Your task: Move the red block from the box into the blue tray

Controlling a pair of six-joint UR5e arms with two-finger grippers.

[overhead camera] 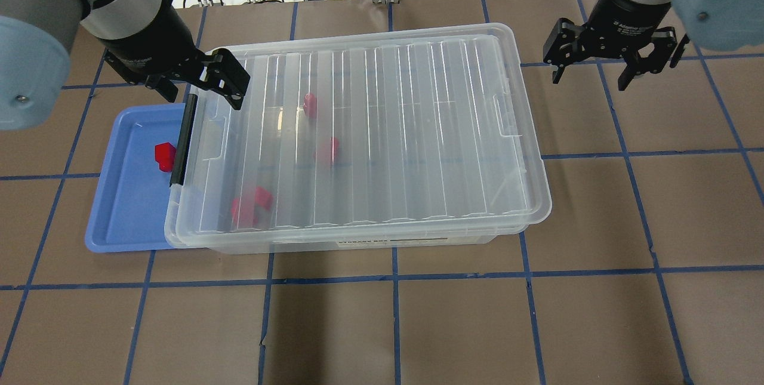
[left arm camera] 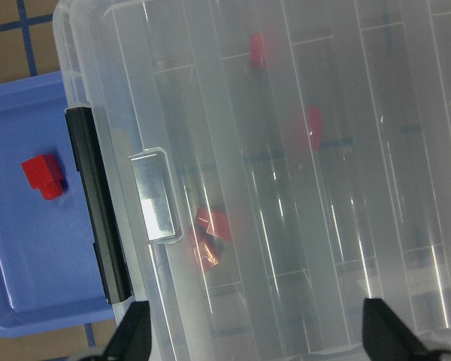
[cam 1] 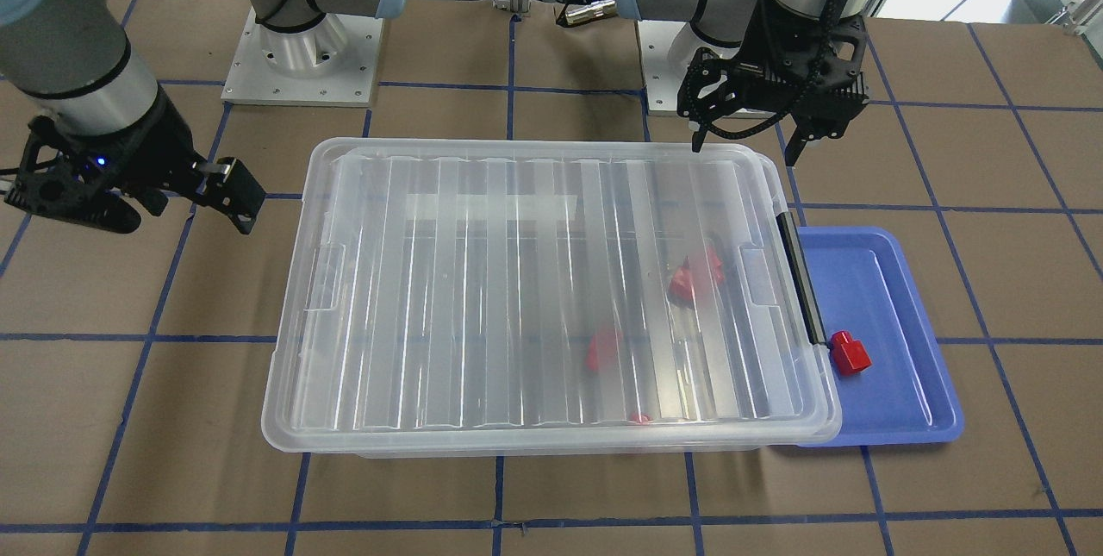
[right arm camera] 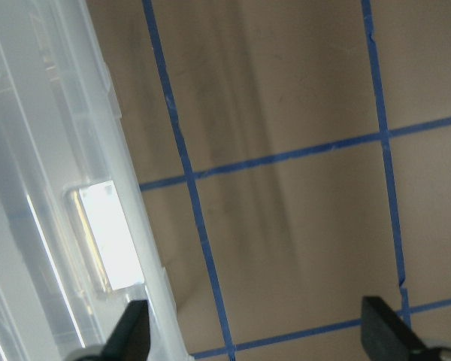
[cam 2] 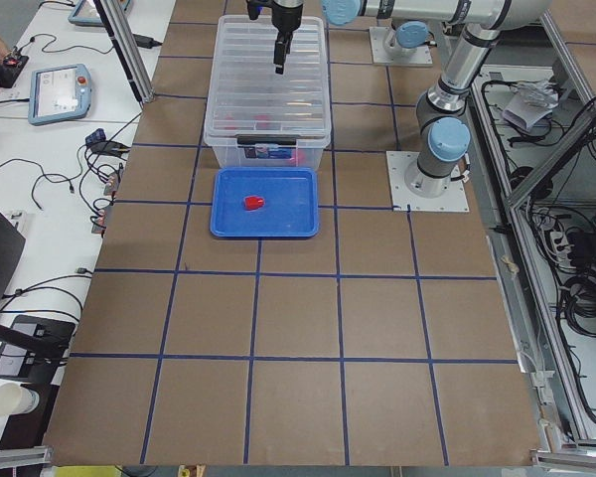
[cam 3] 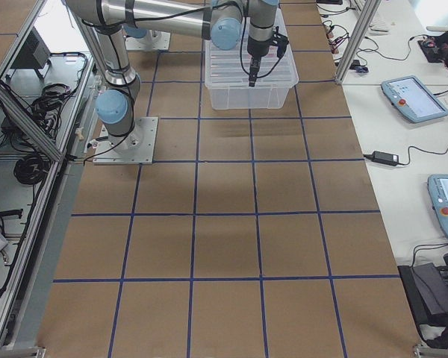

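The box (cam 1: 551, 297) sits mid-table (cam 1: 551, 496) on brown paper crossed by blue tape lines (cam 1: 207, 337), with its ribbed lid (cam 1: 517, 220) on. The blue tray (cam 1: 896, 401) lies just beside the end with the black latch (cam 1: 801, 276). From overhead the box's rim hides the tray's inner edge, so I cannot tell whether they touch. One red block (cam 1: 850, 353) rests in the tray, close to the latch. More red blocks (cam 1: 696, 273) show through the lid only as smears (perhaps three or four, the ribs blur them).

The left claw (cam 1: 744, 151) hangs over the box's latch-end corner, pointing down, fingers spread and gripping nothing. The right claw (overhead camera: 591, 80) hovers over bare table off the box's other end, likewise spread and empty.
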